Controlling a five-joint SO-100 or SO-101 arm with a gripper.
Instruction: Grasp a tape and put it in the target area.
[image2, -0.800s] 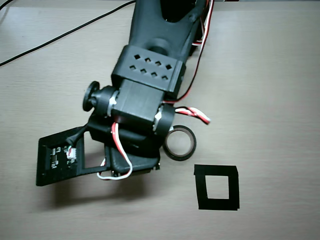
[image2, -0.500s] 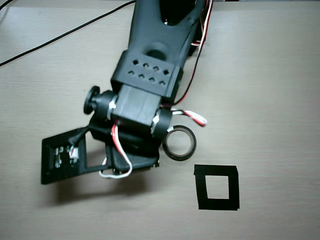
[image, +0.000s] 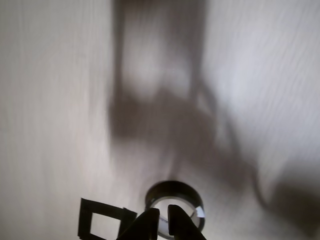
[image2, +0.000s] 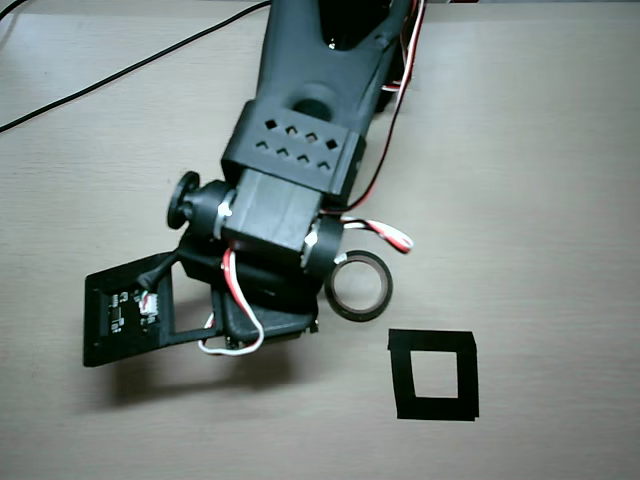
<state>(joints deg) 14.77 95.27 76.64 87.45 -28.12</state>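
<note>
Overhead view shows a pale wood-grain tabletop (image2: 540, 150), matte, evenly lit, nothing of the room beyond it visible. Black arm (image2: 310, 110) comes down from the top edge and takes up the upper middle; red and white wires (image2: 375, 228) loop off its right side, a black cable (image2: 110, 85) runs across the top left corner. Tape (image2: 359, 286), a dark ring with a pale inner face, lies flat just right of the arm's lower body, its left edge tucked under the arm housing. Target area (image2: 433, 374), a square outline of black tape strips, sits lower right of the roll, near but apart, not touching. A black frame with a circuit board, the wrist camera mount (image2: 125, 315), sticks out at lower left. Open tabletop is wide on the right side and along the bottom edge; left half is crowded by the arm and mount. Wrist view is blurry: pale tabletop with a big soft arm shadow (image: 165, 120) down the middle. Gripper (image: 164, 215) enters from the bottom edge, its two dark fingers (image: 147, 222) nearly together with only a thin gap, sitting in front of the tape (image: 172, 192), which is at bottom center; cannot tell if they clamp its rim or just overlap it. Target area (image: 102, 220) is seen at bottom left, just beside the fingers, partly cut by the frame edge.
</note>
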